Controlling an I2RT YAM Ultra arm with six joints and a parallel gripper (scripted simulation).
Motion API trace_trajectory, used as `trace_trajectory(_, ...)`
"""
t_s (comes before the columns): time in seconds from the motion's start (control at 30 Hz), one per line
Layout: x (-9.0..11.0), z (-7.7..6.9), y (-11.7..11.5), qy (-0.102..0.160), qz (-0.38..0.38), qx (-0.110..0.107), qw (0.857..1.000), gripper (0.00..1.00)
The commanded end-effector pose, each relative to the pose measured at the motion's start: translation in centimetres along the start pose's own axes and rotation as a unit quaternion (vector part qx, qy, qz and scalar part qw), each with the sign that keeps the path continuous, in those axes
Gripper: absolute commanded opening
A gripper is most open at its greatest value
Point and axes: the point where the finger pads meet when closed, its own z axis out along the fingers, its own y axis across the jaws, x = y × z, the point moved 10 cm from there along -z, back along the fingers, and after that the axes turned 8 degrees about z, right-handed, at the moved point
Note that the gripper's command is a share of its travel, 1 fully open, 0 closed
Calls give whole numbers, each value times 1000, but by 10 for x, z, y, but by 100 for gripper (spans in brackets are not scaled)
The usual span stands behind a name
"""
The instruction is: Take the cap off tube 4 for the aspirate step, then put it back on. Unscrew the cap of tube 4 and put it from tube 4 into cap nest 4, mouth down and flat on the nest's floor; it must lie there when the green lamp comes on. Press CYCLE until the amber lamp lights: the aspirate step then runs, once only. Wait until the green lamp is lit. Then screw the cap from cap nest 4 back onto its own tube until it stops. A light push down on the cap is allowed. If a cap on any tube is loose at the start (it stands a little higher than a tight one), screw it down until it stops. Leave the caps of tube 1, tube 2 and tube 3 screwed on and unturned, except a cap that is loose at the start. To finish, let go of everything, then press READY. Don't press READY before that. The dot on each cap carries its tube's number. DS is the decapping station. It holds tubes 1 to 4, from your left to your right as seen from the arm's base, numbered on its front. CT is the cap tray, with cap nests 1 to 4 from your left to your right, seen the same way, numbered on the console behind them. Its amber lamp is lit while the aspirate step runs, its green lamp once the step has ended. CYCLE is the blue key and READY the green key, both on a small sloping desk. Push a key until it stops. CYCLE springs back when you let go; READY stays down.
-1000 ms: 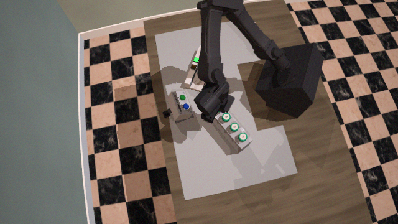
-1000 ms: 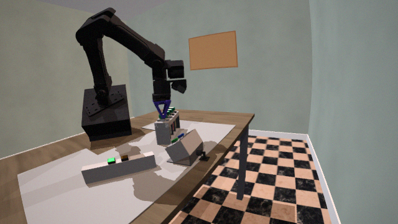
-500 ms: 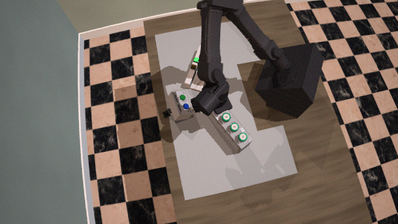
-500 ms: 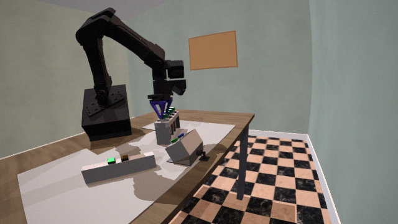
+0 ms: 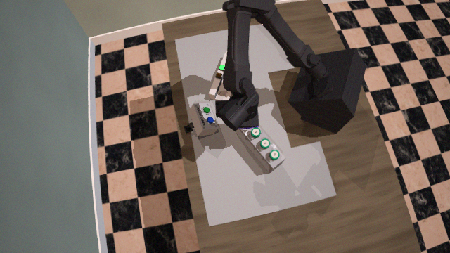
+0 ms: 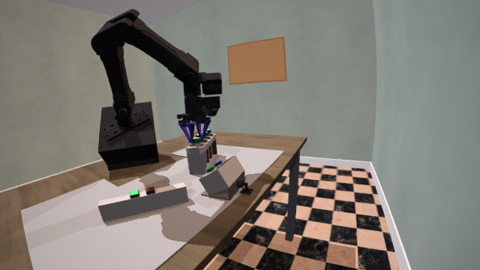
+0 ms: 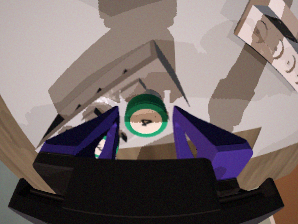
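Gripper: your gripper (image 7: 145,137) hangs over the near end of the decapping station (image 5: 258,154), pointing straight down. Its blue fingers stand part open, one on each side of the cap, with a gap showing on both sides; they grip nothing.
Cap of tube 4: the green cap (image 7: 144,116) sits between the fingers, on top of its tube in the station. Its round face with the white dot points up at the wrist camera, so its axis runs upright. The number on the dot is a 4.
Other caps: three green caps (image 5: 264,143) show in a row along the station, faces up.
Station's long axis: it runs diagonally across the grey mat (image 5: 246,197) in the top view.
Keys: the blue key (image 5: 210,120) and green key (image 5: 207,109) sit on the sloping desk (image 6: 221,180) beside the station.
Console: the green lamp (image 6: 133,193) is lit; the amber lamp (image 6: 150,190) beside it is dark.
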Motion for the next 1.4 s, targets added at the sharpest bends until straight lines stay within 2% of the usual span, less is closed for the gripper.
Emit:
trace_trajectory(0.0,-1,-2,1,-4,12,-3,1000,49)
trace_trajectory(0.3,-1,-2,1,-4,12,-3,1000,49)
trace_trajectory(0.87,-1,-47,0,-4,12,-3,1000,49)
trace_trajectory(1.03,-1,-48,0,-4,12,-3,1000,49)
trace_trajectory(1.1,11,-48,13,-4,-71,-3,997,49)
trace_trajectory(1.17,11,-48,13,-4,-71,-3,997,49)
trace_trajectory(1.2,17,-48,19,-4,-113,-3,994,49)
trace_trajectory(1.3,34,-48,37,-4,-236,-3,972,49)
trace_trajectory(1.33,39,-48,44,-4,-268,-2,963,49)
trace_trajectory(1.37,39,-48,44,-4,-276,-2,961,49)
